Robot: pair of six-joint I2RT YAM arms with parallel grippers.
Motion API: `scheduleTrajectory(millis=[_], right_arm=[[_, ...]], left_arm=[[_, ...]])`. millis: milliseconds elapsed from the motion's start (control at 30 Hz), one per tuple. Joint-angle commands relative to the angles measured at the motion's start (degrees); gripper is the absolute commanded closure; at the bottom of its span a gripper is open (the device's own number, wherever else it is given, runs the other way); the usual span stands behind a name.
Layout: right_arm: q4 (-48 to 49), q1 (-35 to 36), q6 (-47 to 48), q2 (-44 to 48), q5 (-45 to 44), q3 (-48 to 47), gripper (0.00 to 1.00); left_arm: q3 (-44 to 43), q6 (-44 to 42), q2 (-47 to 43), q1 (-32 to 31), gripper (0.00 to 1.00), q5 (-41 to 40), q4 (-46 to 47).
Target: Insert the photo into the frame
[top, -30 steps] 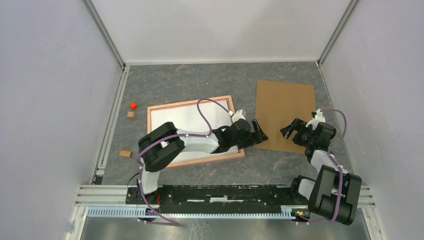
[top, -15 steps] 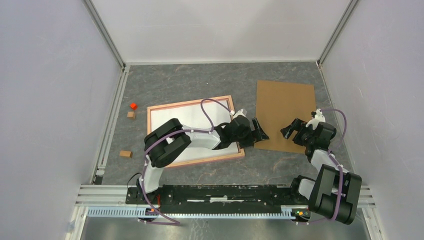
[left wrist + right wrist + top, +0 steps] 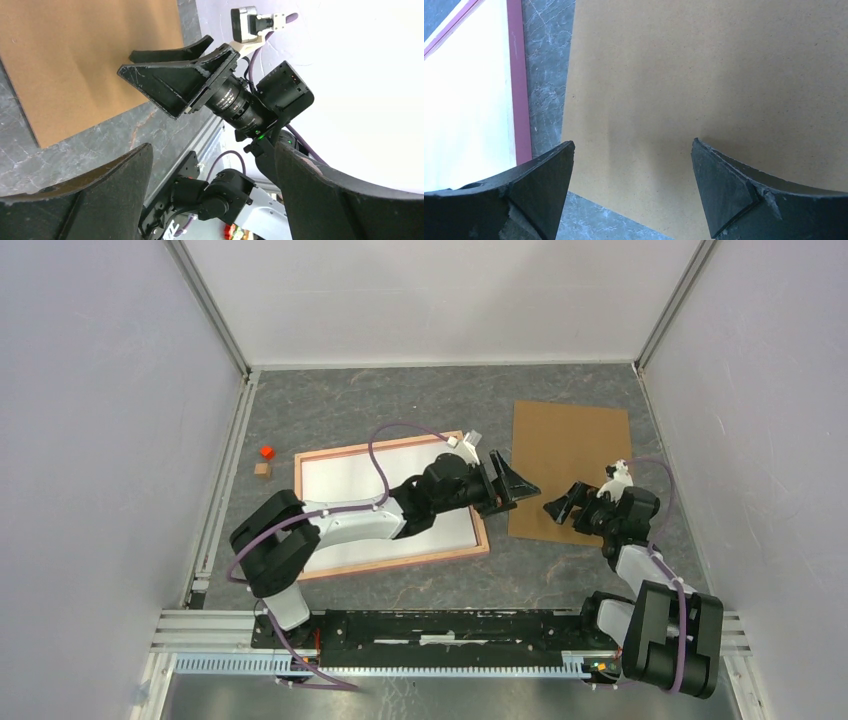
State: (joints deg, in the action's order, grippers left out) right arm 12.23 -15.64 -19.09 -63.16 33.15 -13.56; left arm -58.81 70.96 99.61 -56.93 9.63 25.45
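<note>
1 frame (image 3: 340,448) flat, table centre-left. 1 photo (image 3: 335,485) inside, white side up. 1 brown board (image 3: 570,455) to its right. L gripper (image 3: 512,480) wide, empty, btwn frame & board. R gripper (image 3: 562,505) wide, empty, over board. 1 red cube (image 3: 266,452), 2 wood blocks (image 3: 262,469) left.

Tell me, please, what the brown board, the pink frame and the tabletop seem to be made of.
Brown board: probably cardboard or thin fibreboard; flat, matt, evenly tan with faint speckle.
Frame: thin salmon-pink rails, smooth and evenly coloured; painted wood or plastic, unclear which.
Tabletop: grey with pale marble-like veining, low sheen; perhaps printed laminate or a mat.
</note>
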Motion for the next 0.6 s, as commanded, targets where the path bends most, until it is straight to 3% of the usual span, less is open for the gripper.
scheduleTrajectory(millis=[0,100,300,567], right_arm=[[-11.83,1.26,-0.30,0.52,-2.63,1.36,0.07],[-19.08,1.24,3.85,2.48,-11.92,-4.39,0.05],[-24.42,0.87,6.10,2.23,-39.70,-14.59,0.02],[-22.70,-5.61,6.45,-3.51,-46.75,-19.62,0.02]], left_arm=[[0.20,-5.76,-2.08,0.64,0.02,-1.96,-5.02],[-4.02,-12.21,0.33,0.46,0.00,-4.11,-14.26],[-11.40,-15.89,8.08,-0.02,0.00,-4.98,-19.63],[-18.39,-15.20,15.01,-0.64,0.00,-7.81,-24.42]])
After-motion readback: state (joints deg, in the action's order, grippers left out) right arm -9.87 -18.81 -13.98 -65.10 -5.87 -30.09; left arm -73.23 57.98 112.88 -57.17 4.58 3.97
